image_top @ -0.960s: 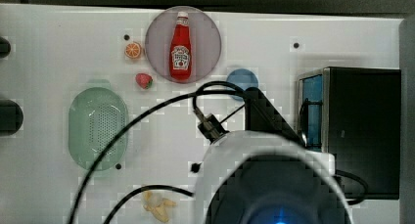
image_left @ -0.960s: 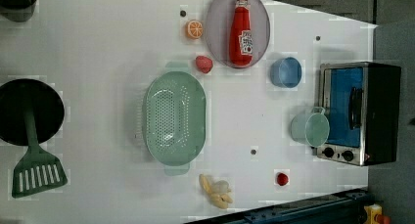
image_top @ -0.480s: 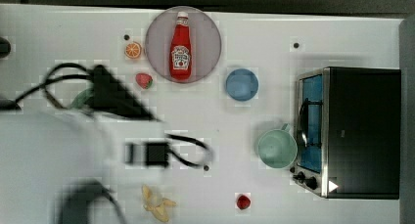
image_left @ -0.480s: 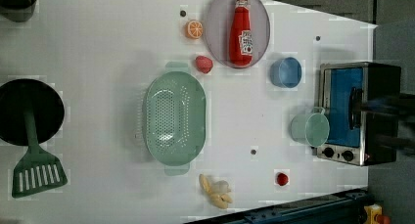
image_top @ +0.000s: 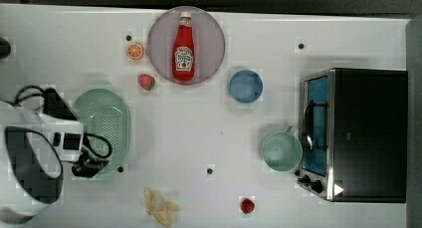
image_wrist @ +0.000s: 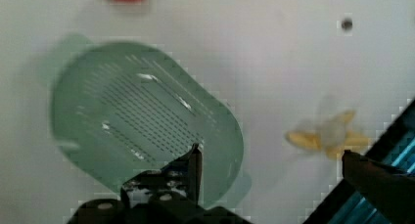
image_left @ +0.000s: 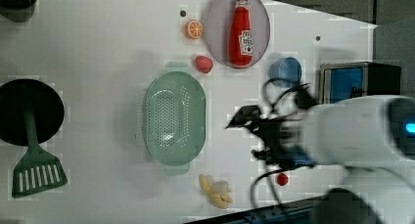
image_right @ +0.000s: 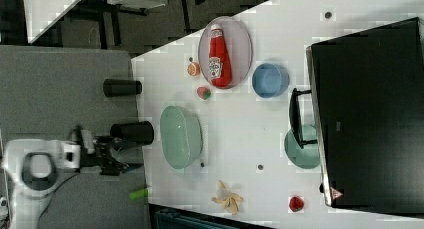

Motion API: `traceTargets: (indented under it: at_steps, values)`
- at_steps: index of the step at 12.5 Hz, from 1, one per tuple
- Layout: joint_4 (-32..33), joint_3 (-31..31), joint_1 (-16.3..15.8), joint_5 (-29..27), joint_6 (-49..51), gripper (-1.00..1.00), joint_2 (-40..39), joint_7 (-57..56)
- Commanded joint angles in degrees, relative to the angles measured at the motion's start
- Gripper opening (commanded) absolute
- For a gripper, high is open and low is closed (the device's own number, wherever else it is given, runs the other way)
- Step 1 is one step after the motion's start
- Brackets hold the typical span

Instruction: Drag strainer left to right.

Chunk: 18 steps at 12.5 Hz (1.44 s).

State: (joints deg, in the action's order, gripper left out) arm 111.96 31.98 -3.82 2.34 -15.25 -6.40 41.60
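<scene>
End effector point(image_wrist: 271, 160) wide above strainer point(image_wrist: 142, 121)

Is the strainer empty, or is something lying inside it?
Empty. In the left view the strainer stands open side up and its holed floor is bare; the strawberry and banana lie outside it.

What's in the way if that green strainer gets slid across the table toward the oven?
Little: in the top view, bare table lies to the right of the strainer. The cup stands before the oven, so the slide must stop short of it.
</scene>
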Motion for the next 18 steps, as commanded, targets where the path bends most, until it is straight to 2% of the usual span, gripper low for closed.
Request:
traceTargets:
  at_steps: [1,8,11,15,18]
  values:
    - [-0.27,-0.23,1.92,0.42,-7.88,1.0,-2.33,18.42]
    - [3.44,-0.44,0.73,2.02,-27.16,1.0,-18.28,36.64]
    - [4.77,-0.9,0.64,4.88,-36.11,1.0,-23.19,38.5]
    - [8.62,-3.44,0.64,9.83,-40.71,1.0,-25.28,38.49]
    - [10.41,-5.05,0.65,10.15,-43.81,1.0,-25.36,38.52]
